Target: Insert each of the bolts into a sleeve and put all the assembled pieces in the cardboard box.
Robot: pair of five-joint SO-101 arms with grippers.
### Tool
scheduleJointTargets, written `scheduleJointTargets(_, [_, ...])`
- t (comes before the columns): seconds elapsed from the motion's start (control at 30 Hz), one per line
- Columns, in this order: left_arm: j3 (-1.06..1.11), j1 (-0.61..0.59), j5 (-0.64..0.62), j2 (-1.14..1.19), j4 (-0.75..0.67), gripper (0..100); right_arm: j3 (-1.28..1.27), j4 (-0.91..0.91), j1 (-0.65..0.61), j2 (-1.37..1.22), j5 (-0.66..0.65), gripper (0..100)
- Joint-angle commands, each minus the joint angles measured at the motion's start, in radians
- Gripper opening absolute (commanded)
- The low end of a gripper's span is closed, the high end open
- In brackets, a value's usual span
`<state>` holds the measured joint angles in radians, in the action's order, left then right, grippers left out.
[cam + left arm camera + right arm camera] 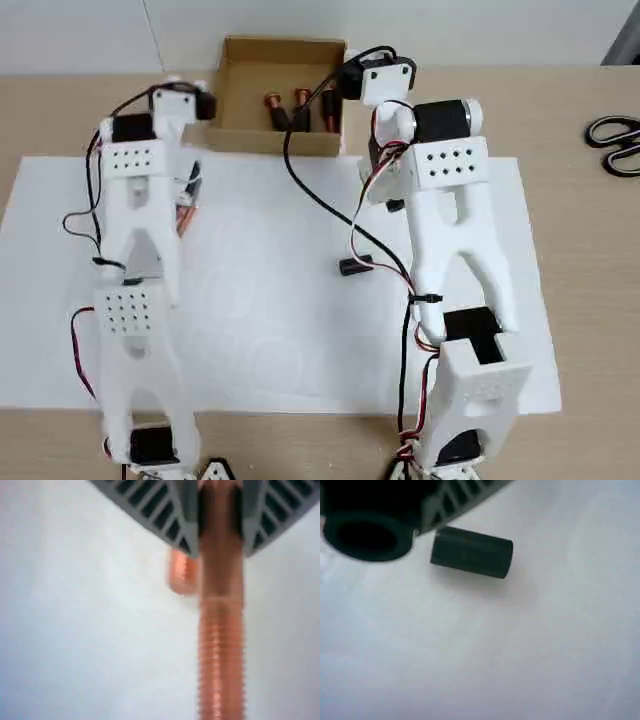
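My left gripper [220, 527] grips a bolt [220, 630], thread pointing out over the sheet [260, 330]. My right gripper [392, 197] holds one sleeve [367, 535]; spare sleeve [471, 551] lies on the sheet nearby (on its side). Box [285, 45] at the desk's [580, 250] far edge, assembled pieces [300, 108] inside.

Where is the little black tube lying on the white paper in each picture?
High view: the loose sleeve lies mid-paper, between the arms, nearer the right one.
Right wrist view: it lies on its side beside a second sleeve held by the right fingers.
Left wrist view: here the left fingers hold a bolt instead.
Shared landmark: the white paper underneath.
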<state>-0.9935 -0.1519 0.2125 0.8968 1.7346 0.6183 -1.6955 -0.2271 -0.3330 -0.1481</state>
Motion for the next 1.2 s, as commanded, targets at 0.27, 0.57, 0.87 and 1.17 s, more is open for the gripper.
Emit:
scheduleJointTargets(0.27, [0.536, 0.095, 0.196, -0.586, 0.020, 0, 0.040, -0.008, 0.002, 0.074, -0.009, 5.7])
scheduleJointTargets(0.57, [0.894, 0.137, 0.677, -0.631, 0.002, 0, 0.040, -0.008, 0.001, 0.074, -0.009, 5.7])
scheduleJointTargets(0.87, [0.892, 0.147, 0.819, -0.554, -0.178, 0, 0.040, -0.010, 0.001, 0.074, -0.009, 5.7])
scheduleJointTargets(1.17, [0.892, 0.173, 0.824, -0.552, -0.176, 18, 0.040, -0.010, 0.001, 0.073, -0.009, 5.7])
